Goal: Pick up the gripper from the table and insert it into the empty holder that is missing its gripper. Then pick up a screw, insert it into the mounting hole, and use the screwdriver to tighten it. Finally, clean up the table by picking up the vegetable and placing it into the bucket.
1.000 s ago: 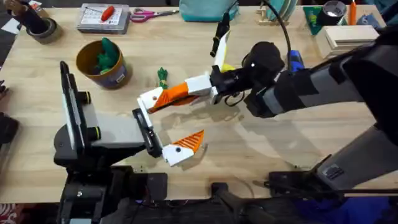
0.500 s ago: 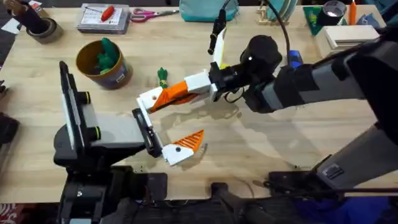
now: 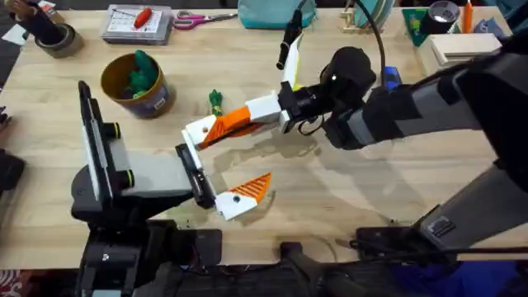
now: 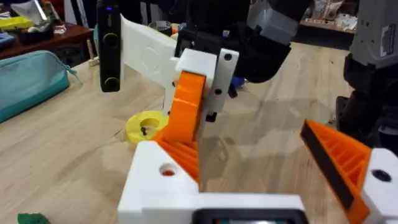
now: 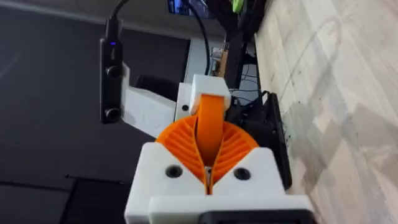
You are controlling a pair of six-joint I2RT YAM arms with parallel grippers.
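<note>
Overhead, the right end effector [image 3: 200, 134], frame centre, clamps the small ribbed orange plastic wedge finger [image 3: 233, 124] against the left end effector [image 3: 214, 169], whose fingers stand apart. Upper left, the round yellow-gold tin can [image 3: 134, 84] holds green toys; a small green toy vegetable [image 3: 215, 101] lies on the wooden surface [image 3: 346, 190].

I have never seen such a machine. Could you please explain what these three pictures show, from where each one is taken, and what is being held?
These are two robot arms at a wooden table. One picture looks down from above. The other two come from small cameras on each arm's wrist.

Each arm ends in a two-finger gripper. The left gripper is open. The right gripper is shut on a loose orange finger and holds it at the white holder on the left gripper.

On the table are a small green vegetable, a yellow bucket with green things inside, and a blue screwdriver, partly behind the right arm.
</note>
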